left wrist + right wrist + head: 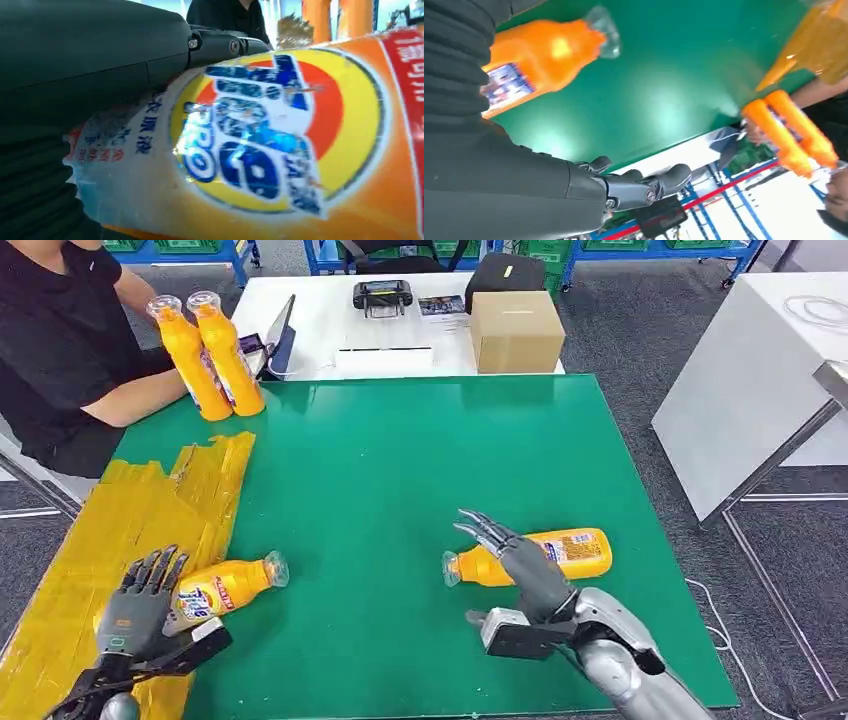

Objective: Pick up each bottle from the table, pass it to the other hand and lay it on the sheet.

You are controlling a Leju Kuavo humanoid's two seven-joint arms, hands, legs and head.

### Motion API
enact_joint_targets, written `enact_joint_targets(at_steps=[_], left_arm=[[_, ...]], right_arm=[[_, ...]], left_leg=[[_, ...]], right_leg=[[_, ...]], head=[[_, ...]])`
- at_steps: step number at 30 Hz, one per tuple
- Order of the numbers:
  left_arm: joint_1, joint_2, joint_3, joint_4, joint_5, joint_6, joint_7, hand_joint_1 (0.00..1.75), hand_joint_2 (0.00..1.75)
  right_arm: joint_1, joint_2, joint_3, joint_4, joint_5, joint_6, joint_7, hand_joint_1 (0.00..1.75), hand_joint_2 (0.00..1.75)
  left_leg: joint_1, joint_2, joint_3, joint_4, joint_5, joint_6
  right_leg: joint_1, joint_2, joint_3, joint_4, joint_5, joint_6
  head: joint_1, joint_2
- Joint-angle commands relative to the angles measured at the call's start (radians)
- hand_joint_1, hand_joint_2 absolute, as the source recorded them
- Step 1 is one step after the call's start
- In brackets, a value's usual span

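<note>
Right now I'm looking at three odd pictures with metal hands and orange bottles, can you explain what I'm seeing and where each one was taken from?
This is a two-armed humanoid robot. The wide picture is from its head, looking down at a green table. The other two come from cameras at its wrists, so they look turned.

Its left hand is beside an orange bottle at the edge of a yellow sheet; the left wrist view shows that bottle's label up close. Its right hand is open, fingers spread over a second bottle lying on the table.

At the far corner, two more orange bottles stand upright in front of a person. Behind the table sits a cardboard box.
</note>
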Motion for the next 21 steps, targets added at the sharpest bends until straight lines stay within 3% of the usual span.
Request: enact_joint_targets(at_steps=[1, 5, 10, 14, 19, 21], left_arm=[[0.135, 0.041, 0.011, 0.083, 0.020, -0.113, -0.037, 0.00, 0.00], [0.131, 0.040, 0.008, 0.079, 0.064, -0.132, -0.074, 0.00, 0.00], [0.119, 0.079, -0.040, 0.090, 0.095, -0.176, -0.093, 0.00, 0.00], [0.110, 0.081, -0.058, 0.099, 0.098, -0.173, -0.088, 0.00, 0.00], [0.121, 0.018, -0.014, -0.001, 0.304, -0.200, -0.209, 0.00, 0.00], [0.121, -0.055, 0.040, -0.116, 0.491, -0.282, -0.304, 0.00, 0.00]], right_arm=[[-0.047, -0.090, -0.037, 0.055, 0.007, 0.057, 0.031, 0.00, 1.75], [-0.072, -0.091, -0.033, 0.093, 0.005, 0.069, 0.042, 0.00, 1.75], [-0.185, -0.059, -0.009, 0.232, -0.002, 0.088, 0.053, 0.00, 1.75], [-0.192, -0.059, -0.001, 0.245, -0.002, 0.088, 0.052, 0.00, 1.75], [-0.174, -0.098, -0.001, 0.234, -0.007, 0.091, 0.068, 0.00, 1.75], [-0.154, -0.133, -0.010, 0.222, -0.001, 0.099, 0.088, 0.00, 1.75]], left_leg=[[-0.001, 0.009, -0.003, -0.001, 0.000, 0.000], [0.000, 0.007, -0.002, -0.001, 0.000, 0.000], [-0.001, 0.010, -0.004, -0.002, 0.001, 0.000], [-0.001, 0.008, -0.003, -0.002, 0.002, 0.000], [0.000, 0.008, -0.004, -0.003, 0.002, 0.000], [-0.001, 0.003, -0.004, -0.001, 0.001, 0.001]], right_leg=[[-0.001, 0.009, -0.006, 0.000, 0.003, 0.000], [-0.001, 0.007, -0.005, -0.001, 0.002, 0.000], [-0.001, 0.011, -0.007, -0.001, 0.003, -0.001], [-0.001, 0.009, -0.006, -0.001, 0.003, -0.001], [0.000, 0.008, -0.007, -0.002, 0.003, -0.001], [-0.001, 0.004, -0.006, -0.001, 0.001, 0.000]], head=[[0.000, 0.000], [0.001, 0.000], [0.000, 0.000], [0.000, 0.000], [0.000, 0.000], [0.000, 0.000]])
